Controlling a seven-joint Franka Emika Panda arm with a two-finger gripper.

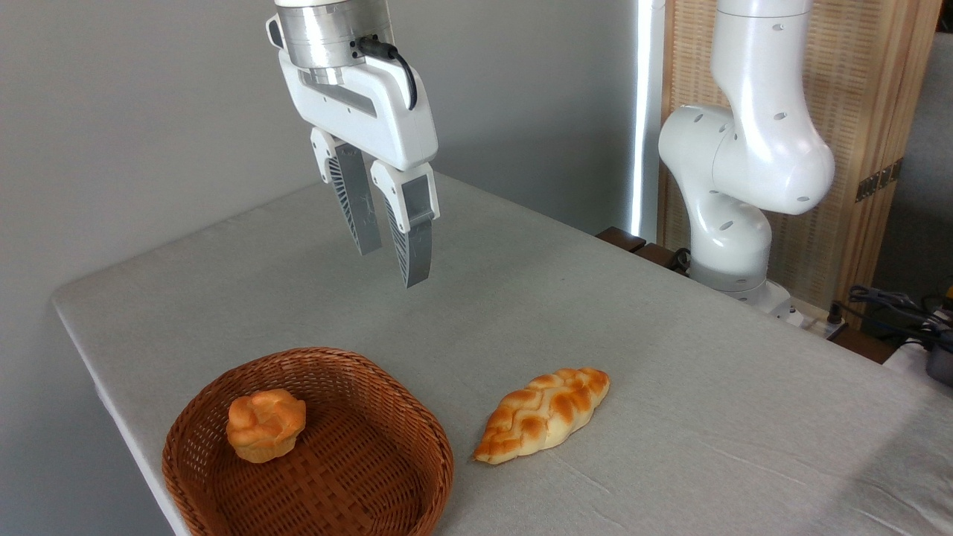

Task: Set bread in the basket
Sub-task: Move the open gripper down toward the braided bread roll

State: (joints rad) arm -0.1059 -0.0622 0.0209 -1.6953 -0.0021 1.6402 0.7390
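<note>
Grey cloth covers the table (670, 357). Below the gripper (393, 264) and nearer the camera sits the wicker basket (428, 439), holding a small bun (266, 426). Lower right of the empty, fully opened fingers lies the bread (543, 414), apart from the basket. It looks light, glossy, perhaps slippery; grasp across its wide middle.

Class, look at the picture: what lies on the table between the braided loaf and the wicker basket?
Nothing: in the camera view only bare grey tablecloth separates the bread from the basket.
</note>
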